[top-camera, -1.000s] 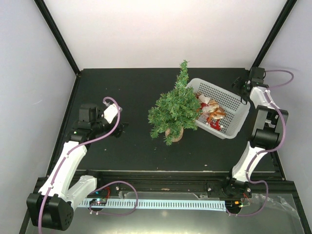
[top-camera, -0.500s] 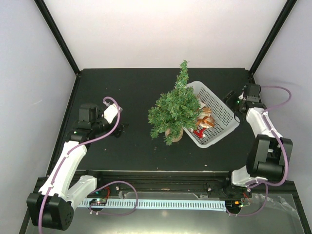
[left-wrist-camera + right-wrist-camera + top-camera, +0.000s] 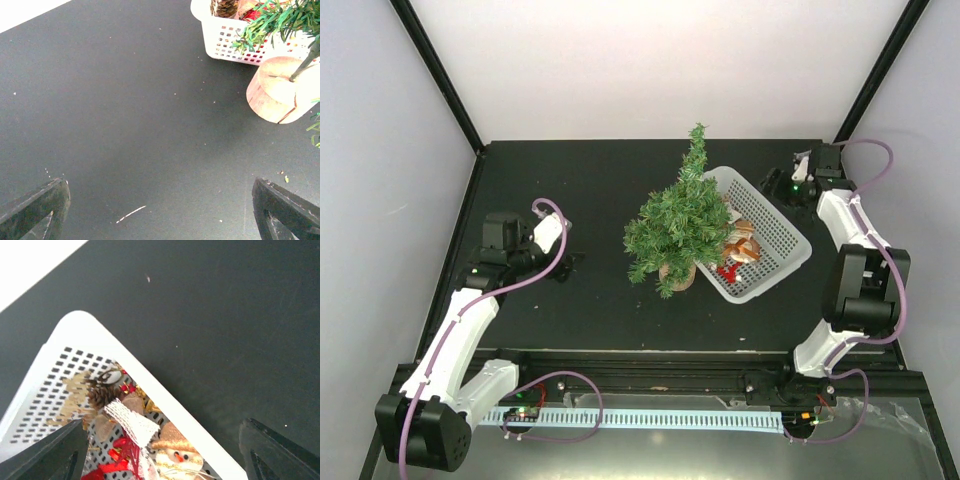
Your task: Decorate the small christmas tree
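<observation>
The left pincer (image 3: 160, 192) and right pincer (image 3: 162, 430) are gaping empty, while the small christmas tree (image 3: 678, 215), likely light and tippy, is wanting steadying at its wooden base (image 3: 277, 92).

White perforated basket (image 3: 777, 222), pine cone (image 3: 102, 396) and snowman ornament (image 3: 176, 456) inside (jumbled), black table (image 3: 580, 190)

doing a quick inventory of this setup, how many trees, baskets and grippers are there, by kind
small christmas tree: 1
white basket: 1
grippers: 2 (left gripper, right gripper)
total: 4
The ornaments heaped in the basket are too tangled to count.
</observation>
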Controlling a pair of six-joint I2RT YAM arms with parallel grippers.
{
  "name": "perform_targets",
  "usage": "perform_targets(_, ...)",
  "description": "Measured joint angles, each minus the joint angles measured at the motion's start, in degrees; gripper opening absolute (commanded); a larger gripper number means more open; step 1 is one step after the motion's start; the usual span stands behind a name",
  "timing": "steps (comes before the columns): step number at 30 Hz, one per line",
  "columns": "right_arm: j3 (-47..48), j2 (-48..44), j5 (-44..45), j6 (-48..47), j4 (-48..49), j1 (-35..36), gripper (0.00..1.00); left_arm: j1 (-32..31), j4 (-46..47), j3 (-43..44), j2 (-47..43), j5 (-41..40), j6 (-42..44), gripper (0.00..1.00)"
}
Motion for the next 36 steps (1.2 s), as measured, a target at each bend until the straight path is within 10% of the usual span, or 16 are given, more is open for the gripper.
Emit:
perform_targets(25,5.68,4.94,11.82,-14.88,-9.86,5.44,0.82,0.00,-0.02,-0.33,-0.11,2.47,1.57,0.99)
perform_targets(36,5.44,8.33,17.05,-13.92,-10.62,6.34,0.56,0.00,-0.02,-0.33,-0.11,2.64,1.64,0.99)
